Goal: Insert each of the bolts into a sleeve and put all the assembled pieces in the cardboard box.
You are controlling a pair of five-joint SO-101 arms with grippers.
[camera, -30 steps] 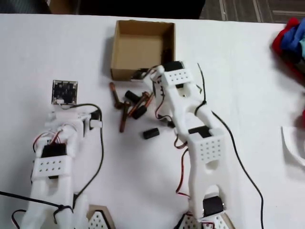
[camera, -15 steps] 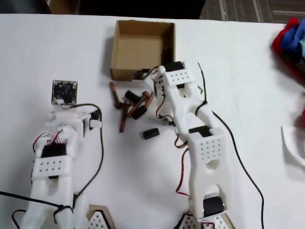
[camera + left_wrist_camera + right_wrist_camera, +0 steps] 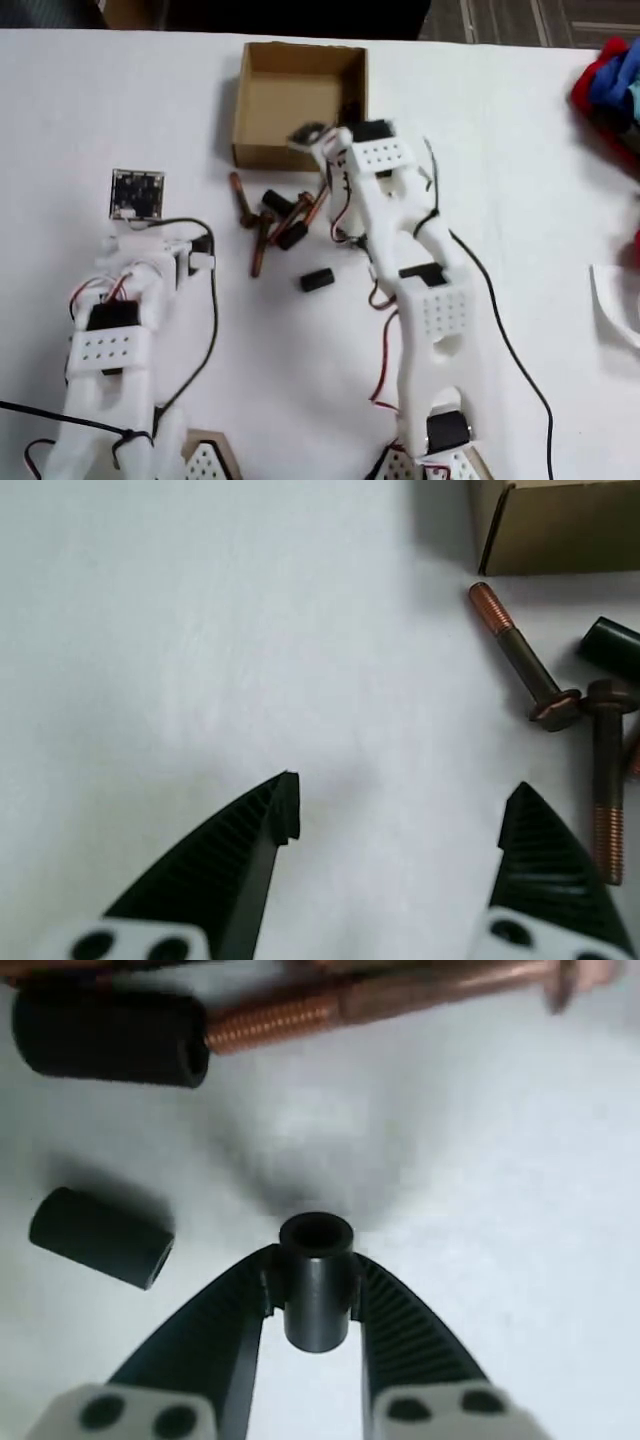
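Sleeve [image 3: 317,1305] sits clamped in the right gripper [image 3: 316,1260], its bore pointing out along the jaws; in high view the bolts [image 3: 241,203] lie at ten o'clock from it, nearest this arm; left gripper [image 3: 405,785] gapes empty.

Cardboard box [image 3: 262,154] at far centre of tabletop [image 3: 520,150]. Bolts [image 3: 240,200] and sleeves [image 3: 292,236] heaped just before its front wall. Lone sleeve [image 3: 317,280] nearer arms, apart. Right gripper [image 3: 316,1263] just right of the heap, held sleeve [image 3: 317,1295] between jaws.

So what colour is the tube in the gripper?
Black; the sleeve shows best in the right wrist view.
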